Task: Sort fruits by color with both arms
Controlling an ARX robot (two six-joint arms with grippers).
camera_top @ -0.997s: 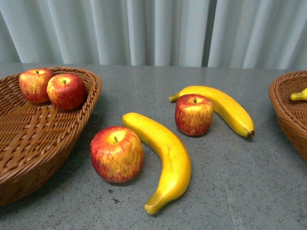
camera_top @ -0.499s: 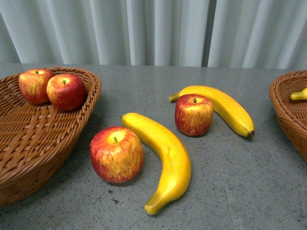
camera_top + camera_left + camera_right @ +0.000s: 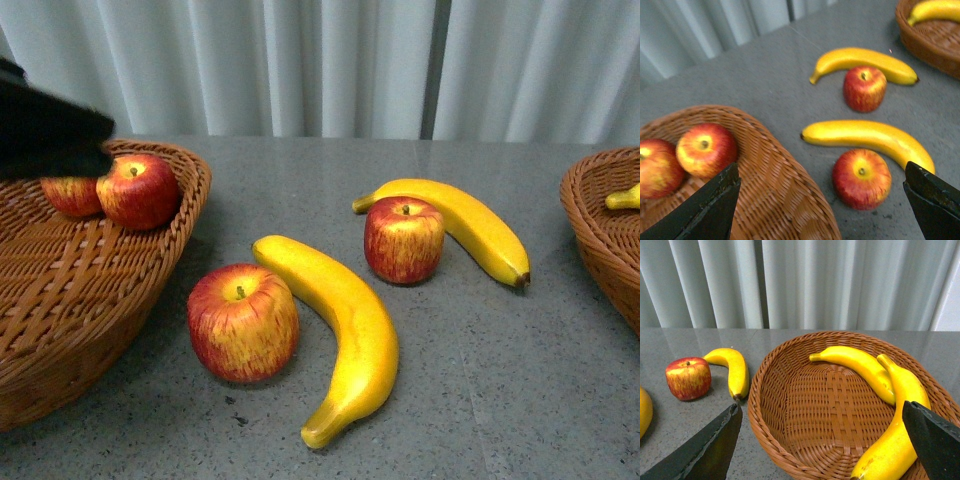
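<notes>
- Front view: brown wicker basket [image 3: 150, 290] at 9 o'clock holds two red-yellow apples [image 3: 138, 190], black left arm [image 3: 45, 135] overlapping one; second wicker basket [image 3: 600, 235] at 3 o'clock shows a yellow banana tip [image 3: 622, 199]; loose fruits [image 3: 345, 320] lie between.
- Left wrist view: left gripper [image 3: 821, 172] spread wide, empty, facing the brown wicker basket [image 3: 780, 200].
- Right wrist view: right gripper [image 3: 821, 410] spread wide, empty, facing the second wicker basket [image 3: 765, 405] with two bananas [image 3: 855, 365].

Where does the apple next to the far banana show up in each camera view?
Front view: apple right of centre on the table, just before the banana.
Left wrist view: apple on the table at that banana's inner curve.
Right wrist view: apple on the table outside the basket, beside the banana.
Shared landmark: that banana curving behind it.
</notes>
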